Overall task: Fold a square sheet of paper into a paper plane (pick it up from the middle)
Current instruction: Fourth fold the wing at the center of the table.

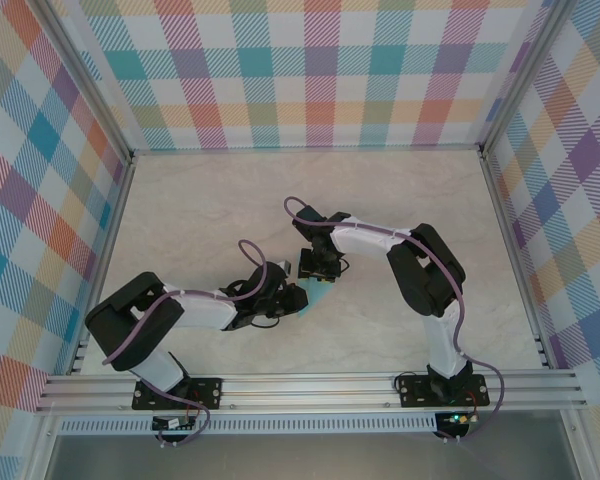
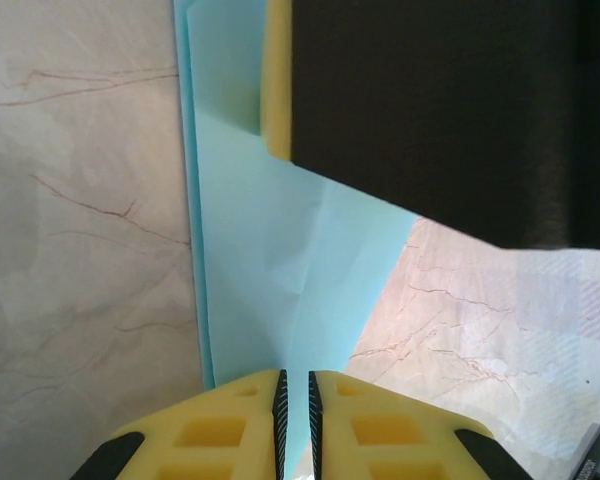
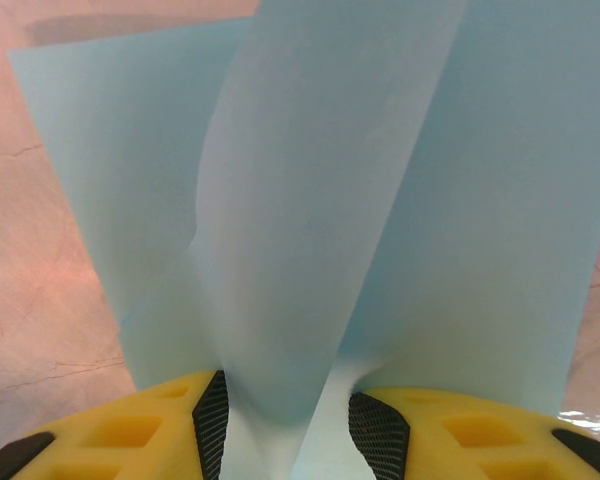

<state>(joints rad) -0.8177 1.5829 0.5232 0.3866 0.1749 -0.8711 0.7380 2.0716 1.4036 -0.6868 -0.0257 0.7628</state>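
Observation:
The light-blue sheet of paper (image 1: 317, 296) is folded into a narrow, layered shape with straight creases and sits mid-table between both grippers. My left gripper (image 2: 295, 376) is shut on its near end, and the paper (image 2: 280, 250) runs away from the yellow fingers (image 2: 230, 420) over the marble. From above, the left gripper (image 1: 298, 292) meets the paper from the left. My right gripper (image 1: 315, 272) comes down on it from behind. In the right wrist view the right gripper (image 3: 285, 395) has its jaws apart around a raised fold of the paper (image 3: 310, 200).
The marble tabletop (image 1: 200, 200) is bare around the arms. Checked walls (image 1: 310, 70) close off the back and sides, with metal rails (image 1: 310, 385) along the near edge. The right gripper's black and yellow finger (image 2: 276, 90) fills the upper part of the left wrist view.

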